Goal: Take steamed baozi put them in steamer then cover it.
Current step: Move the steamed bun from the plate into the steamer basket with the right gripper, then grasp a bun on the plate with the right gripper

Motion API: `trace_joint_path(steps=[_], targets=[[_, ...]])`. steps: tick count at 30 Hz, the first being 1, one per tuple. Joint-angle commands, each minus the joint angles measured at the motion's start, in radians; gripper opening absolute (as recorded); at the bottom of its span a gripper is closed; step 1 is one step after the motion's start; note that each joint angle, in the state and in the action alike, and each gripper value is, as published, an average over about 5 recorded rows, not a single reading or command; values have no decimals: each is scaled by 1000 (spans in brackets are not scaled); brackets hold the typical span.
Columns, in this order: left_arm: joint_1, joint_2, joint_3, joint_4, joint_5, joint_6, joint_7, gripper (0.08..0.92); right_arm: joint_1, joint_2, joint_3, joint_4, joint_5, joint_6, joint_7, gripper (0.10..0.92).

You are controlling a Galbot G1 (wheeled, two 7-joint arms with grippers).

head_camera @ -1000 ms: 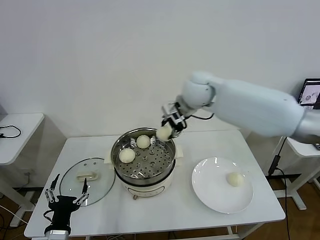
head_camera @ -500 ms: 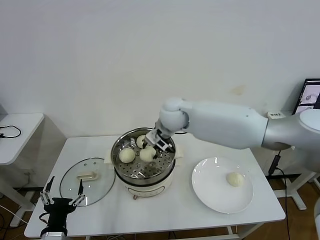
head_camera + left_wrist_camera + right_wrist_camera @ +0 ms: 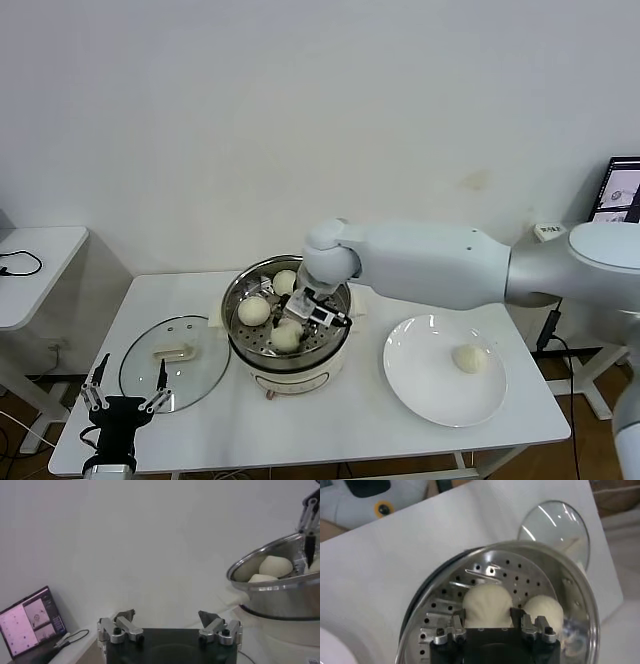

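Inside steamer [image 3: 337,345] | right gripper [image 3: 300,322] reaches down, clasping baozi [image 3: 487,606] | left gripper [image 3: 124,402] parked, spread wide

White table [image 3: 340,425] carries steamer [image 3: 330,362], cover [image 3: 172,362], plate [image 3: 420,385].

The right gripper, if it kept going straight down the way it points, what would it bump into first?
Probably the steamer's perforated floor: the right gripper points down, shut on a baozi that seems to sit on or just above it.

My round shiny perforated steel steamer basket [image 3: 262,345]: glossy metal. Cream-white buns [image 3: 254,311]: smooth, matt. Clear round glass lid [image 3: 140,372]: glossy. Flat white plate [image 3: 425,385]: smooth, glossy.
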Motion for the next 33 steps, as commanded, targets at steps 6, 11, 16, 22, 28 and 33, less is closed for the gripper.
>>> trace_joint_path(steps=[6, 11, 16, 22, 28, 33], targets=[[-2, 1, 1, 2, 0, -3, -1, 823, 21, 22, -12, -6, -7, 52, -2, 722], [-8, 4, 1, 1, 0, -2, 0, 823, 58, -3, 6, -6, 12, 50, -1, 814], [-13, 8, 2, 2, 1, -1, 2, 823, 104, -70, 35, -1, 44, 10, 4, 822], [-15, 15, 8, -1, 3, 1, 4, 823, 146, -214, 86, 29, 79, -186, -55, 823], [-21, 25, 19, -5, 6, 5, 8, 823, 147, -408, 140, 127, 129, -418, -97, 823], [-26, 31, 37, -7, 13, 7, 10, 823, 108, -586, 123, 226, 105, -504, -94, 823]])
